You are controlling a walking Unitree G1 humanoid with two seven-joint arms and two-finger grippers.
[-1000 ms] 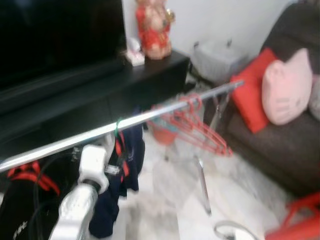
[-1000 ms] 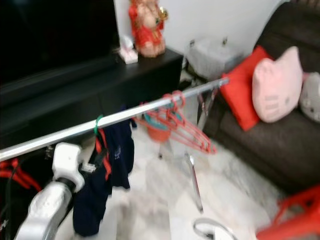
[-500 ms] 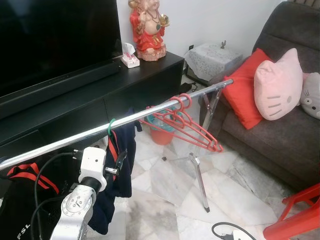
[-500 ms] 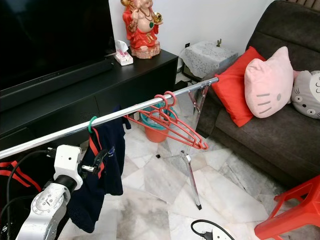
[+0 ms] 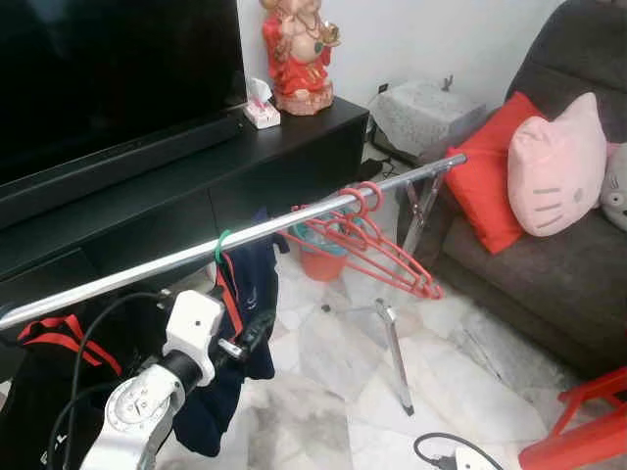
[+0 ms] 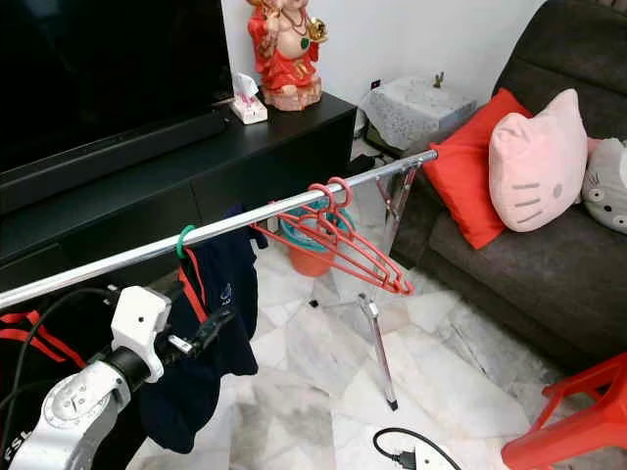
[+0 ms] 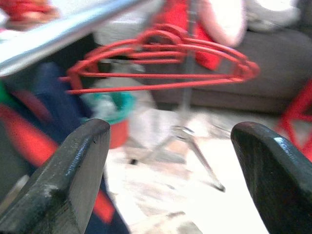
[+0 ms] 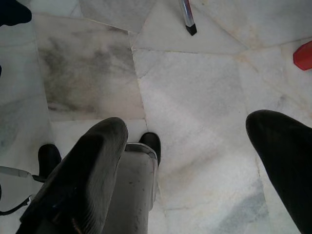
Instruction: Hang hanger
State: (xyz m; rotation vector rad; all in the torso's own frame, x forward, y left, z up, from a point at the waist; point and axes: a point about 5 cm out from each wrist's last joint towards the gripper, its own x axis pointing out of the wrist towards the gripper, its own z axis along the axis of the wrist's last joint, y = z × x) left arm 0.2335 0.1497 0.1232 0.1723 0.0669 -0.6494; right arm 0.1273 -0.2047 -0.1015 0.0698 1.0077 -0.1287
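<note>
A silver clothes rail [image 5: 294,223] runs from lower left up to the right on a folding stand. A green hanger [image 5: 223,245] carrying a navy and red garment [image 5: 250,294] hangs on it. Further right, several empty red hangers [image 5: 367,235] hang bunched together, seen blurred ahead of the fingers as red hangers [image 7: 161,63]. My left gripper [image 5: 257,331] is below the rail, in front of the navy garment, open with nothing between its fingers [image 7: 73,180]. My right gripper [image 8: 190,161] hangs open above the marble floor.
A black TV console [image 5: 196,176] with a TV, a red statue [image 5: 299,49] and a tissue box stands behind the rail. A dark sofa [image 5: 549,245] with red and pink cushions is on the right. A red stool [image 5: 588,421] and a cable [image 5: 441,452] are at the lower right. A black garment [image 5: 39,392] hangs at the left.
The camera has shifted and the blur has cleared. My left gripper has swung from pointing up at the navy garment to pointing right, toward the red hangers.
</note>
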